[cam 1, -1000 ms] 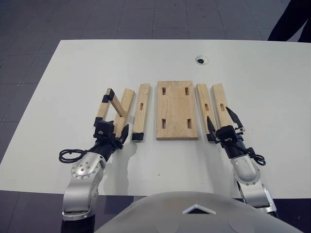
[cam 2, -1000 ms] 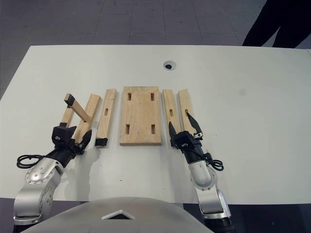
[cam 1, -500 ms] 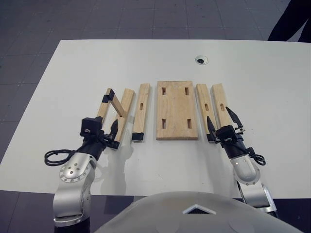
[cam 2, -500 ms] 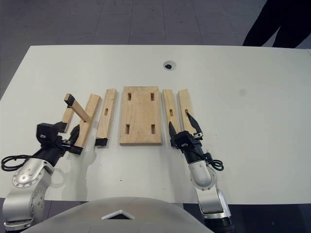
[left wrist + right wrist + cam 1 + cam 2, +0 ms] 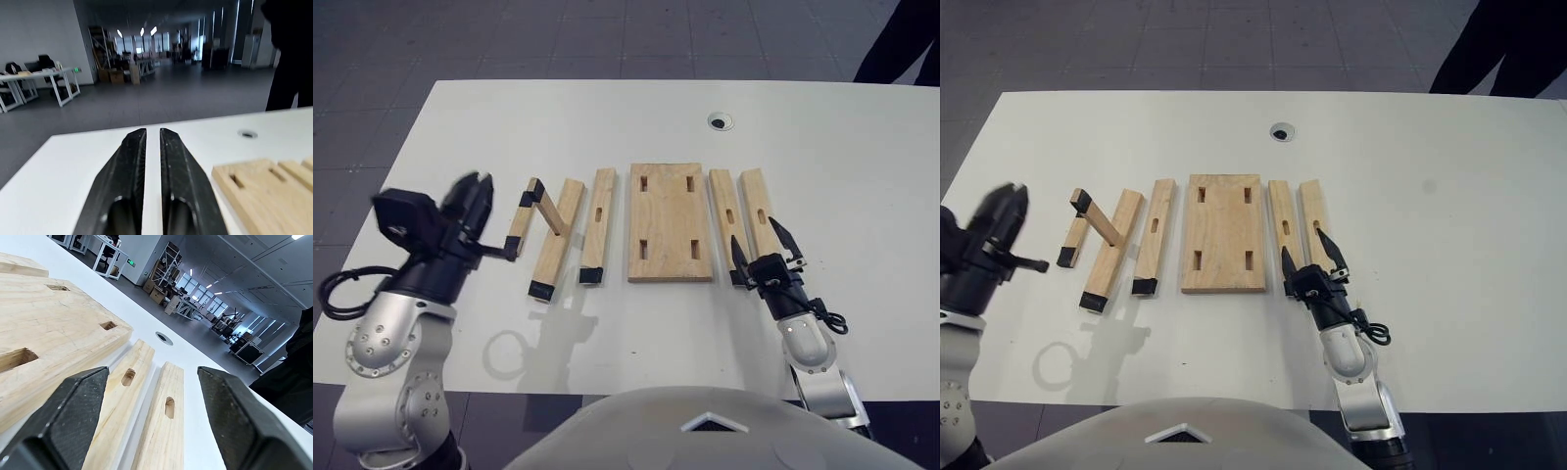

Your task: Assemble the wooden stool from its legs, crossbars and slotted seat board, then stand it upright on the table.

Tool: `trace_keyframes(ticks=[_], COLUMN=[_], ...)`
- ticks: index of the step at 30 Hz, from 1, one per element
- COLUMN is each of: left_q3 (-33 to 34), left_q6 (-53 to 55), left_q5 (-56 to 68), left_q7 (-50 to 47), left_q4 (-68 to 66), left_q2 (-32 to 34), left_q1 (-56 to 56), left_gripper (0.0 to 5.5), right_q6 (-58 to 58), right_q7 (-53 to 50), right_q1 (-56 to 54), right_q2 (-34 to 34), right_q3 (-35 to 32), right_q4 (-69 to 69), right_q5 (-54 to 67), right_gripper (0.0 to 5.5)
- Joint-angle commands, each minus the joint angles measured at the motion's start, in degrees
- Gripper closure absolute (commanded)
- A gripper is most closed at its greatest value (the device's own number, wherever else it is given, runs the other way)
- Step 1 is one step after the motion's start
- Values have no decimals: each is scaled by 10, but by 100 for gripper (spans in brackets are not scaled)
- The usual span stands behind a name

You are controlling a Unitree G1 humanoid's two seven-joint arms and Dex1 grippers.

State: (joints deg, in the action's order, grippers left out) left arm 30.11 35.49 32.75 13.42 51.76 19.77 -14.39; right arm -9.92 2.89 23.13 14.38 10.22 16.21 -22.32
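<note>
Left gripper (image 5: pixel 478 188) hangs tilted above the white surface (image 5: pixel 862 196), jaws clenched empty. Right gripper (image 5: pixel 759 245) lies low, jaws released before two slotted pale-wood legs (image 5: pixel 759 206).

The left arm (image 5: pixel 386 338) and right arm (image 5: pixel 808 345) have silver metal shells with round, screw-dotted joint caps, turning black at the wrists. A black cable (image 5: pixel 340 290) loops beside each wrist. The left gripper (image 5: pixel 152 132) has black fingers (image 5: pixel 178 166), seemingly carbon-weave. Those of the right gripper (image 5: pixel 753 231) are black and pointed.
</note>
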Motion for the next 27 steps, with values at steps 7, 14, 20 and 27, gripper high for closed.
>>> trace_keyframes(ticks=[7, 14, 20, 27], left_q3=[-119, -150, -171, -196], left_q6=[-54, -56, -52, -78], left_q5=[2, -12, -25, -61], left_q7=[-42, -6, 4, 15], left_q4=[-152, -238, -279, -325], left_q2=[-69, -36, -20, -21], left_q1=[158, 185, 216, 245], left_gripper=[539, 539, 539, 539], right_q6=[-4, -4, -6, -5], right_q7=[-18, -20, -27, -33], right_q1=[3, 3, 6, 14], right_q2=[-7, -9, -11, -12], right_q3=[1, 5, 7, 4], right_q4=[-3, -3, -2, -1], right_q5=[-7, -11, -17, -18], right_gripper=[217, 217, 217, 217])
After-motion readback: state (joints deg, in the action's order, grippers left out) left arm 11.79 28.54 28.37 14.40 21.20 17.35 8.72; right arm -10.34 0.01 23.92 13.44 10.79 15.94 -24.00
